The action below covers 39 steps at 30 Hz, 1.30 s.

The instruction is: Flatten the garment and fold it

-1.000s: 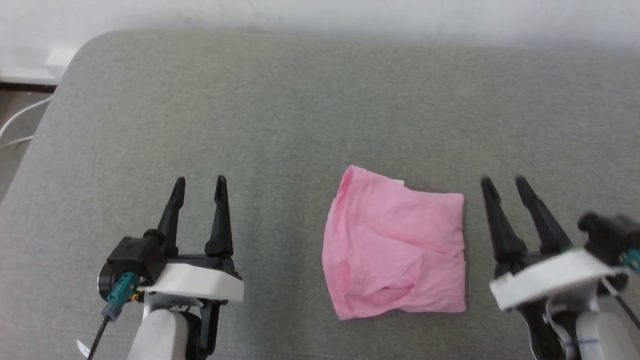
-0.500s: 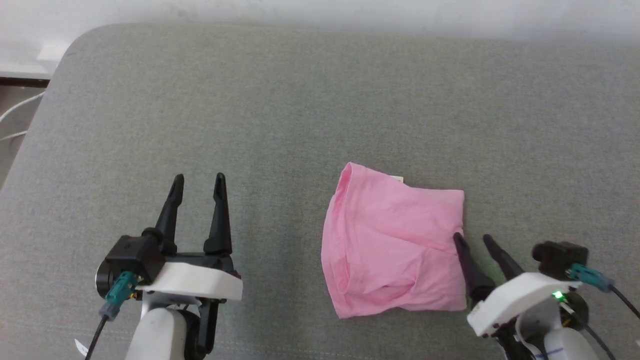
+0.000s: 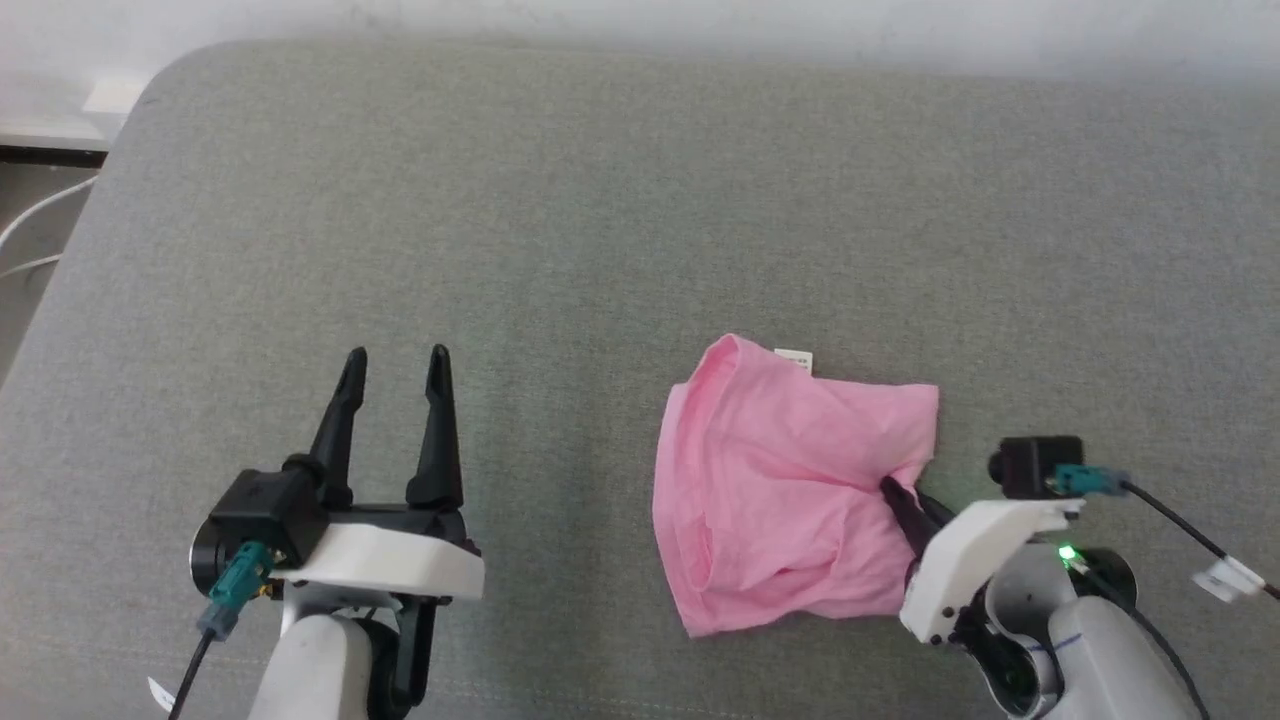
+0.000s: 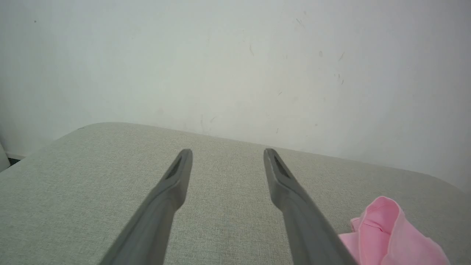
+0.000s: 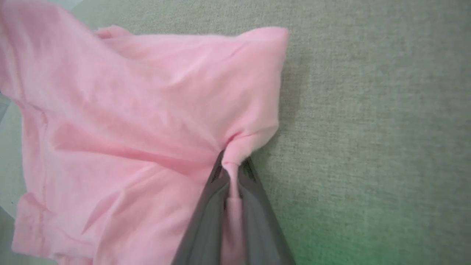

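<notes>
Garment: thin light-pink cloth shorts (image 3: 790, 490), rumpled on the grey fabric cushion (image 3: 560, 220).
Right gripper (image 3: 897, 492): I have it pinched on the shorts' right edge (small bunch).
Left gripper (image 3: 398, 362): spread, empty, well left of the shorts.
Progress: early, I judge; flattening and folding remain.

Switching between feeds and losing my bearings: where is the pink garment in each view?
Head view: garment right of centre, low, right gripper pinching its right edge.
Left wrist view: garment in the bottom right corner.
Right wrist view: garment across left and centre, pinched in that gripper.
Shared landmark: the grey cushion under it.
</notes>
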Tool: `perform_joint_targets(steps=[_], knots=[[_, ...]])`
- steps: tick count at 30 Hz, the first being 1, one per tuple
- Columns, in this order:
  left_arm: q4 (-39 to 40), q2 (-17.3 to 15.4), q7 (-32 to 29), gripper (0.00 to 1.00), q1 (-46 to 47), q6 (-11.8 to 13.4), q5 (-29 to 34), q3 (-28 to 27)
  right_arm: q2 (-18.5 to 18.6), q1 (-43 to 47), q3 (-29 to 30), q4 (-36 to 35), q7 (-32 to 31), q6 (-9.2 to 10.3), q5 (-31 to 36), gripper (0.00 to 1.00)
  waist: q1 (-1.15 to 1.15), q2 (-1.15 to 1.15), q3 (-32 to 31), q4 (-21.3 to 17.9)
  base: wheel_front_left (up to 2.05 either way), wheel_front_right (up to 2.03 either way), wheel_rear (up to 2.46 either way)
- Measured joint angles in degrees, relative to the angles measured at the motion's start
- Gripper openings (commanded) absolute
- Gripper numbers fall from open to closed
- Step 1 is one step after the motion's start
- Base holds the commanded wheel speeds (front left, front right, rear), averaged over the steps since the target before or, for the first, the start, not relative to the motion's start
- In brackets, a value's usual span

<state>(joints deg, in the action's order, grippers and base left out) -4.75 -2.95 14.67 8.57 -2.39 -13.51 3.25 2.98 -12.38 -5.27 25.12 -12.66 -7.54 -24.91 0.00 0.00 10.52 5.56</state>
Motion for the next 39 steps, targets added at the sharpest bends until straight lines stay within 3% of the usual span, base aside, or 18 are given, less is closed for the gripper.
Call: perform_joint_targets(steps=[6,8,9,15,19,22,28,39], knots=[[0.46,0.00,0.05,1.00,-0.03,0.19,0.09,-1.36,0.33,-4.42,-3.59,-2.99,-4.64,0.01,11.07,0.00,0.00,0.00,0.41,-2.14,0.00,0.00,0.00],[0.79,0.02,0.05,1.00,-0.08,0.18,0.56,-2.14,1.71,-7.48,-6.66,-4.76,-6.10,-0.01,15.50,0.00,0.01,0.00,0.64,-3.39,0.00,0.00,0.00],[1.30,0.01,0.05,1.00,-0.15,0.14,1.05,-3.13,4.21,-10.92,-10.61,-5.72,-7.30,-0.04,18.48,0.00,0.01,0.00,0.92,-4.95,0.00,0.00,0.00],[3.12,0.02,0.05,1.00,0.09,0.00,2.26,-4.88,10.48,-17.72,-16.68,-4.25,-7.47,-0.07,21.15,0.00,0.01,0.00,1.91,-9.66,0.00,0.00,0.00],[4.82,0.04,0.05,1.00,1.49,-0.14,3.49,-5.22,14.03,-22.09,-17.55,-1.02,-6.58,-0.07,21.86,0.00,0.01,0.00,3.22,-13.68,0.00,0.00,0.00],[6.14,-0.01,0.07,1.00,2.70,-0.58,4.58,-5.56,16.12,-25.38,-16.24,2.48,-4.12,-0.07,23.15,0.00,0.01,0.00,4.61,-16.48,0.00,0.00,0.00],[7.10,-1.09,0.05,1.00,3.67,-1.18,6.39,-5.48,18.14,-31.47,-8.11,10.67,1.44,-0.07,26.80,0.00,0.01,0.00,8.84,-20.45,0.00,0.00,0.00],[8.16,-3.66,-0.03,1.00,6.93,-1.70,7.67,-4.49,21.76,-37.95,5.92,22.29,8.60,-0.08,38.07,0.00,0.02,0.00,18.51,-22.33,0.00,0.00,0.00]])
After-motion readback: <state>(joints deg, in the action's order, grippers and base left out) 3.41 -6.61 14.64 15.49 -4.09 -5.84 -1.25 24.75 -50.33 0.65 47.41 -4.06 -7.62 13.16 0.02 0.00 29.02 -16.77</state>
